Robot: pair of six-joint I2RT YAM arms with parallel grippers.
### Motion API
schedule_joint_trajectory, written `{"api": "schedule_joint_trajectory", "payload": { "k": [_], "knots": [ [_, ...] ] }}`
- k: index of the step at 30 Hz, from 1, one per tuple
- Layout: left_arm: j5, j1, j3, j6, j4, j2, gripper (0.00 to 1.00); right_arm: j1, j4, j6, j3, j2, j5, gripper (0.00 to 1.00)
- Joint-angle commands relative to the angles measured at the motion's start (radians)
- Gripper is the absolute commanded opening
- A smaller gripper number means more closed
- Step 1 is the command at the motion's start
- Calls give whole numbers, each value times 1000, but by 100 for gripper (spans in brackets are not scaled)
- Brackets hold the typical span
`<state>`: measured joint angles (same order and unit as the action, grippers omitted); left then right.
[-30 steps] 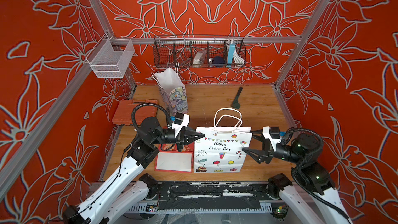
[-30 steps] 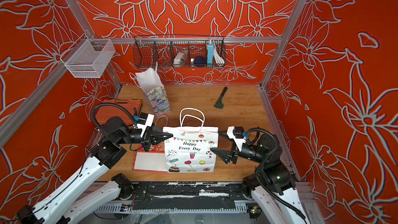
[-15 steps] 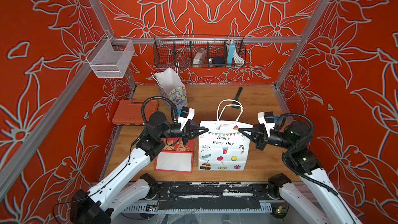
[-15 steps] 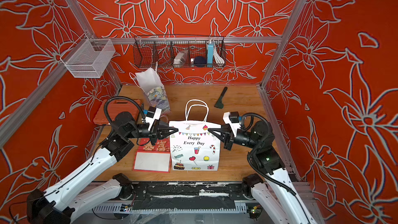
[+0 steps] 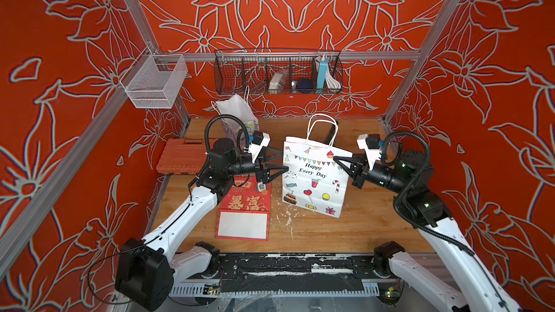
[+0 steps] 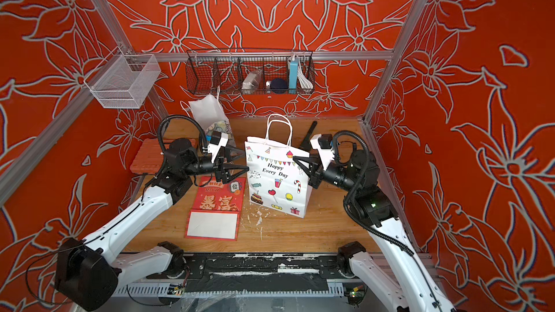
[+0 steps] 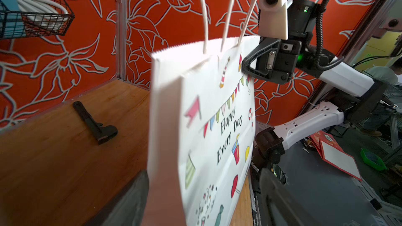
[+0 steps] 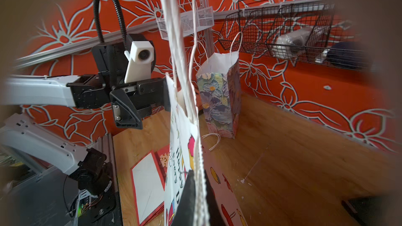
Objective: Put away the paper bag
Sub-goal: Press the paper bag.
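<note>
White paper bag printed "Happy Every Day" (image 5: pixel 312 181) (image 6: pixel 277 181): upright at mid tabletop, leaning slightly, twin cord handles raised. Whether its base rests on the wooden tabletop (image 5: pixel 345 229) cannot be determined.

Right gripper (image 5: pixel 338 159) (image 6: pixel 295 159): fingers clenched on the bag's upper right edge; the right wrist view shows the paper pinched between them.

Left gripper (image 5: pixel 283 161) (image 6: pixel 245 159): fingers released and spread wide, one on the far side and one on the near side of the bag's left edge. Contact with the paper cannot be confirmed.

Surroundings:
- Red folder with gold characters and a white panel (image 5: pixel 244 214): flat on the tabletop, just left of the bag, towards the near edge.
- Floral-printed paper bag (image 5: pixel 237 115): standing at far left.
- Black handled tool (image 6: pixel 309 136) (image 7: pixel 93 122): lying behind the white bag, far side.
- Orange slatted board (image 5: pixel 183 156): left edge.
- Black wire basket (image 5: pixel 277 70): hung on the far wall, holding small items.
- White wire basket (image 5: pixel 153 85): hung at far left.
</note>
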<state>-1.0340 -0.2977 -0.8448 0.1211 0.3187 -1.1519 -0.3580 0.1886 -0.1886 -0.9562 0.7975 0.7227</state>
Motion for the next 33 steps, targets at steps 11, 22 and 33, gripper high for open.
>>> {"api": "schedule_joint_trajectory", "payload": {
  "k": [11,22,33],
  "knots": [
    [-153,0,-7,108,116,-54,93,-9,21,25,-16,-1,174,0],
    [-92,-96,98,174,262,13,52,-9,-69,-99,70,-55,268,0],
    [-124,-97,161,254,381,98,0,-9,-70,-141,106,-90,276,0]
  ]
}}
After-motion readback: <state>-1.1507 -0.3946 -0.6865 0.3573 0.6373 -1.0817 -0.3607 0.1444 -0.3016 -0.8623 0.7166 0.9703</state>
